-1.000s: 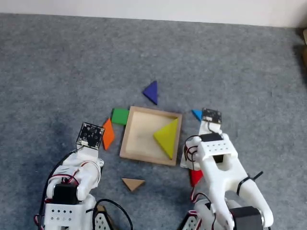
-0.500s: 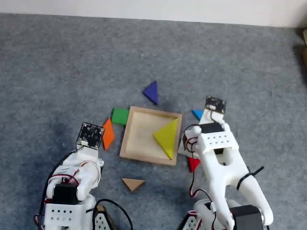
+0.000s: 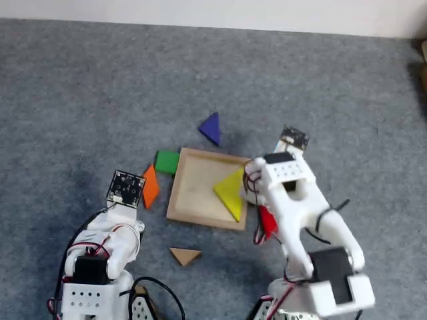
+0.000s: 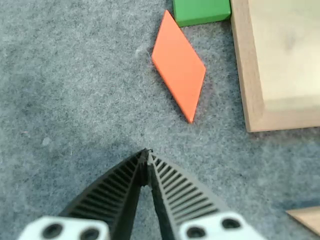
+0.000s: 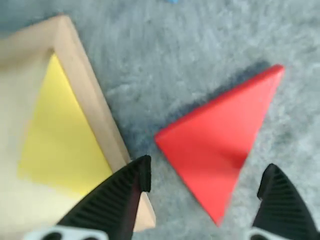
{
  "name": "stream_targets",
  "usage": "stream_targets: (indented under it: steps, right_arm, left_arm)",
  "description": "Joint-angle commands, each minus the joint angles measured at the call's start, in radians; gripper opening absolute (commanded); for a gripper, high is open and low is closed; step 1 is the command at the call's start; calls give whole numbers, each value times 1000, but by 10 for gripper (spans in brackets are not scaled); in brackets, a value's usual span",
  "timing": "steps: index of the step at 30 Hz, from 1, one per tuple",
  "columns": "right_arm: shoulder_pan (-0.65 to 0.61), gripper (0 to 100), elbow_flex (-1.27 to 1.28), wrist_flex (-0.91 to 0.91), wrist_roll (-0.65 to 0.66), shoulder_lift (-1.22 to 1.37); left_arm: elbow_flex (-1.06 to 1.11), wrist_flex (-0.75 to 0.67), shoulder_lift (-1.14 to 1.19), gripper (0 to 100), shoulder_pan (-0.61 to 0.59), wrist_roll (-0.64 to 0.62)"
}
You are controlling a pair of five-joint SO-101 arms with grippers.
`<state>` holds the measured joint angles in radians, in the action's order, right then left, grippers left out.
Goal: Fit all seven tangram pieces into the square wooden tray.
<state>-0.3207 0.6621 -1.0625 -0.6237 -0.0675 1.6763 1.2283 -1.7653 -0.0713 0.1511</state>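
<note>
The square wooden tray (image 3: 200,219) lies mid-table with a yellow triangle (image 3: 232,190) inside, against its right wall. Outside it lie a dark blue triangle (image 3: 211,128), a green square (image 3: 167,161), an orange parallelogram (image 3: 151,187), a plain wooden triangle (image 3: 185,255) and a red triangle (image 3: 268,221) partly under the right arm. My right gripper (image 5: 205,190) is open above the red triangle (image 5: 220,145), beside the tray's rim (image 5: 85,90). My left gripper (image 4: 146,160) is shut and holds nothing, a little short of the orange parallelogram (image 4: 179,72).
Grey carpet covers the table. A sliver of a light blue piece (image 5: 172,1) shows past the red triangle. The green square (image 4: 200,10) touches the tray's outer corner (image 4: 250,75). The wooden triangle (image 4: 307,217) lies near the tray's front edge.
The right arm has swung left toward the tray and now covers the light blue piece in the high view. The left arm has not moved.
</note>
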Motion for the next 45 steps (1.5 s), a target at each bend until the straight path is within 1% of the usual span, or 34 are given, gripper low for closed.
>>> stream_targets:
  steps: [1, 3, 6, 9, 45]
  right_arm:
    - [12, 328, -87, -12, -14, 10]
    - [13, 328, -93, -10, -15, 13]
    - [48, 328, -93, -7, -32, 16]
    - [68, 328, -87, 25, -29, 18]
    - [73, 328, -48, 38, -34, 21]
  left_arm:
    - [21, 6, -53, 6, -13, 8]
    - [21, 6, -53, 6, -13, 8]
    - [21, 6, -53, 6, -13, 8]
    - [21, 6, -53, 6, -13, 8]
    - [21, 6, -53, 6, -13, 8]
